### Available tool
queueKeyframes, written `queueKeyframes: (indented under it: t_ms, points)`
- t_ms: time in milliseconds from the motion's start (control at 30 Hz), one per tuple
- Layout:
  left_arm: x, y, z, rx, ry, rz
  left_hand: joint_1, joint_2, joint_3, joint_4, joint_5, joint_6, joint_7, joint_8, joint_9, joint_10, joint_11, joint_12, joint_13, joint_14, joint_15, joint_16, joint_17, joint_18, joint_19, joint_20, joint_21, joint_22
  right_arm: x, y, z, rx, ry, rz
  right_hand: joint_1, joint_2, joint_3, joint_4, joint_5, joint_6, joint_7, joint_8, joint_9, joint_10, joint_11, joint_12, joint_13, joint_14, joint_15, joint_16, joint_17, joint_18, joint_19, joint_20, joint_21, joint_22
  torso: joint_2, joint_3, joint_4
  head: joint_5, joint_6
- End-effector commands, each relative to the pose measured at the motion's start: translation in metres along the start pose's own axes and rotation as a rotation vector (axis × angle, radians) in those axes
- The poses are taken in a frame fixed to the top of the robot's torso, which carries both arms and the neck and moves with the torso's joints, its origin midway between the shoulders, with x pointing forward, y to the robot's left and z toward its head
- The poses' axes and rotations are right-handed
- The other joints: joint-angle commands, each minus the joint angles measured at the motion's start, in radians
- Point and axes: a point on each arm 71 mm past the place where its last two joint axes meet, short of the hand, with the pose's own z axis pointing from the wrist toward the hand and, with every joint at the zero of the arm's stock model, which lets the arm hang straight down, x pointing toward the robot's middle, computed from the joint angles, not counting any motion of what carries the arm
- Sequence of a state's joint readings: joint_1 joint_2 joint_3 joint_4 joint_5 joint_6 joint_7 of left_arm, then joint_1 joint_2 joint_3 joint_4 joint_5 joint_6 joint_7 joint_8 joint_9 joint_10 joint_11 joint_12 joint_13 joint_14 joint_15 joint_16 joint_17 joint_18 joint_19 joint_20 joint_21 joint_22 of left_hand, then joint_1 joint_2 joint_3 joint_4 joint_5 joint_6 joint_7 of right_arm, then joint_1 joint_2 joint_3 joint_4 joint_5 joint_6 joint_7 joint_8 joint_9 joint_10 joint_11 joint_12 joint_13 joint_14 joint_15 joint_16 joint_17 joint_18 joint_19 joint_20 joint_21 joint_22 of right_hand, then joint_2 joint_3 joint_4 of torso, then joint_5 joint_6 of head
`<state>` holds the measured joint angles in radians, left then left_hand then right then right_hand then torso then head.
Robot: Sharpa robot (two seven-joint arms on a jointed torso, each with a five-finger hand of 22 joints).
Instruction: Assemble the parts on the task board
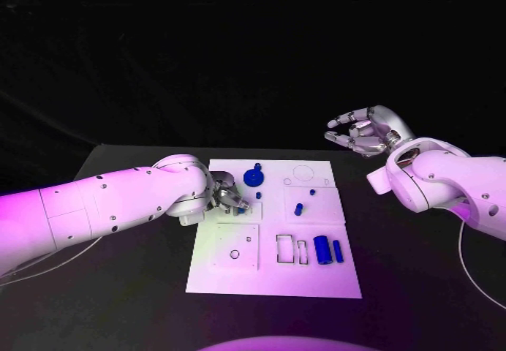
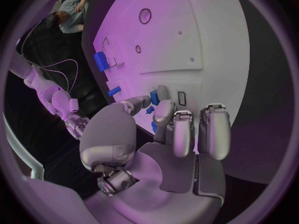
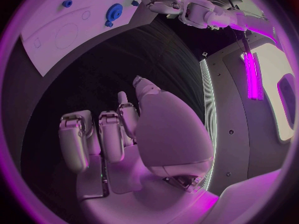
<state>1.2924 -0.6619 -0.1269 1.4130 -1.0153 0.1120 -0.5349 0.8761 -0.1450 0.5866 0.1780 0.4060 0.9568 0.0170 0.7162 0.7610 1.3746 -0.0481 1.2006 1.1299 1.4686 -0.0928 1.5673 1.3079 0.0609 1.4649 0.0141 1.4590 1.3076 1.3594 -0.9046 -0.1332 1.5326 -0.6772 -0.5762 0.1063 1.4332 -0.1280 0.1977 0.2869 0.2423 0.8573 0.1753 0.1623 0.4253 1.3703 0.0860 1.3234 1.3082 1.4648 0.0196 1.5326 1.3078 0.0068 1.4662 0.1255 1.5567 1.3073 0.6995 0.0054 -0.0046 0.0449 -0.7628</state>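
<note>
The left hand [image 1: 224,199] is down on the task board [image 1: 274,281], fingers pinching a small blue peg [image 2: 154,98] at the board's ten o'clock; seating it upright looks next. The right hand [image 1: 362,131] hovers off-board at two o'clock, fingers apart and empty.

White task board [image 1: 272,274]; blue parts [image 1: 322,249]; black table [image 1: 126,307]; silver left hand [image 1: 224,197].

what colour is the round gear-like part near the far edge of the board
Blue: the round gear-like part on the white task board shows best in the head view.
</note>
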Motion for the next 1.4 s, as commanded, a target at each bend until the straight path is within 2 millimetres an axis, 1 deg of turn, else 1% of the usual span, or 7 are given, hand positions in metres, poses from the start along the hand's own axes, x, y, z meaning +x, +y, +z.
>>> queueKeyframes:
  t_ms: [33,633,900,967,1000,1067,1400]
  points:
    - [0.003,-0.004,0.000,0.023,0.019,0.002,0.003,-0.012,-0.020,0.009,-0.003,0.000,0.005,-0.004,-0.001,0.007,0.002,0.006,0.002,0.102,-0.008,0.004,0.263,-0.013,0.014,-0.005,-0.001,0.035,0.001,0.000,0.000,-0.012,0.014,-0.006,-0.012,0.003,0.004,0.002,0.000,0.004,-0.002,0.007,-0.002,-0.006,0.002,-0.003,0.054,0.083,-0.007,-0.004,0.180,-0.001,0.093,-0.008,-0.004,0.251,0.000,-0.0002,0.0002,-0.001,0.000]
    - [-0.014,-0.001,-0.014,0.043,-0.039,-0.032,0.020,-0.029,-0.093,0.052,-0.008,-0.001,0.005,-0.008,-0.003,0.004,0.002,-0.001,-0.002,0.102,-0.008,0.004,0.263,-0.012,0.013,-0.006,-0.004,0.032,0.001,-0.003,-0.001,-0.007,0.007,-0.006,-0.023,0.002,0.003,0.002,-0.006,0.003,-0.002,0.008,-0.002,-0.007,0.002,-0.004,0.053,0.083,-0.007,-0.004,0.178,-0.001,0.092,-0.008,-0.006,0.250,0.000,0.0012,-0.0002,-0.004,0.006]
    - [-0.031,-0.001,-0.027,0.059,-0.052,-0.044,0.040,-0.036,-0.122,0.073,-0.025,-0.011,0.008,-0.012,-0.004,-0.009,0.004,-0.020,-0.022,0.102,-0.007,0.004,0.263,-0.011,0.012,-0.008,-0.006,0.029,0.001,-0.004,-0.001,-0.003,0.008,-0.004,-0.023,0.002,0.003,0.002,-0.006,0.003,-0.002,0.008,-0.002,-0.007,0.002,-0.004,0.053,0.083,-0.007,-0.004,0.178,-0.001,0.092,-0.008,-0.006,0.250,0.001,-0.0003,-0.0002,-0.006,0.012]
    - [-0.042,0.001,-0.032,0.055,-0.063,-0.036,0.082,-0.040,-0.134,0.077,-0.023,-0.051,0.022,-0.033,-0.010,-0.061,0.015,-0.096,-0.105,0.102,0.001,0.004,0.263,-0.011,0.010,-0.007,-0.009,0.025,0.001,-0.005,-0.001,-0.002,0.008,-0.004,-0.023,0.002,0.003,0.002,-0.006,0.003,-0.002,0.008,-0.002,-0.007,0.002,-0.004,0.053,0.083,-0.007,-0.004,0.178,-0.001,0.092,-0.008,-0.006,0.250,0.001,-0.0001,0.0000,-0.006,0.013]
    - [-0.048,0.002,-0.033,0.051,-0.071,-0.034,0.087,-0.041,-0.137,0.081,-0.023,-0.062,0.027,-0.042,-0.014,-0.068,0.019,-0.105,-0.115,0.102,0.004,0.004,0.263,-0.010,0.009,-0.006,-0.010,0.023,0.001,-0.005,-0.001,-0.002,0.008,-0.004,-0.024,0.002,0.004,0.002,-0.008,0.003,-0.002,0.008,-0.002,-0.006,0.001,-0.004,0.053,0.083,-0.007,-0.005,0.177,-0.001,0.092,-0.008,-0.007,0.249,0.001,-0.0002,0.0002,-0.004,0.013]
    - [-0.057,0.005,-0.035,0.043,-0.087,-0.035,0.124,-0.041,-0.150,0.099,-0.024,-0.109,0.055,-0.096,-0.044,-0.107,0.044,-0.154,-0.170,0.102,0.024,0.004,0.263,-0.006,-0.002,0.009,-0.023,0.002,0.000,-0.005,-0.001,-0.001,0.007,-0.005,-0.024,0.002,0.004,0.002,-0.008,0.003,-0.002,0.008,-0.002,-0.006,0.001,-0.004,0.053,0.083,-0.007,-0.005,0.177,-0.001,0.092,-0.008,-0.007,0.249,0.000,0.0011,0.0018,-0.004,0.014]
    - [-0.096,0.018,-0.032,-0.026,-0.162,0.009,0.161,-0.051,-0.176,0.110,-0.024,-0.121,0.070,-0.131,-0.072,-0.124,0.058,-0.164,-0.187,0.102,0.038,0.004,0.263,-0.005,-0.005,0.024,-0.027,-0.003,0.001,-0.006,-0.001,0.001,0.010,-0.004,-0.025,0.002,0.004,0.002,-0.008,0.003,-0.002,0.008,-0.003,-0.006,0.001,-0.003,0.054,0.083,-0.007,-0.004,0.179,-0.001,0.092,-0.008,-0.006,0.250,0.002,0.0002,-0.0007,0.003,0.023]
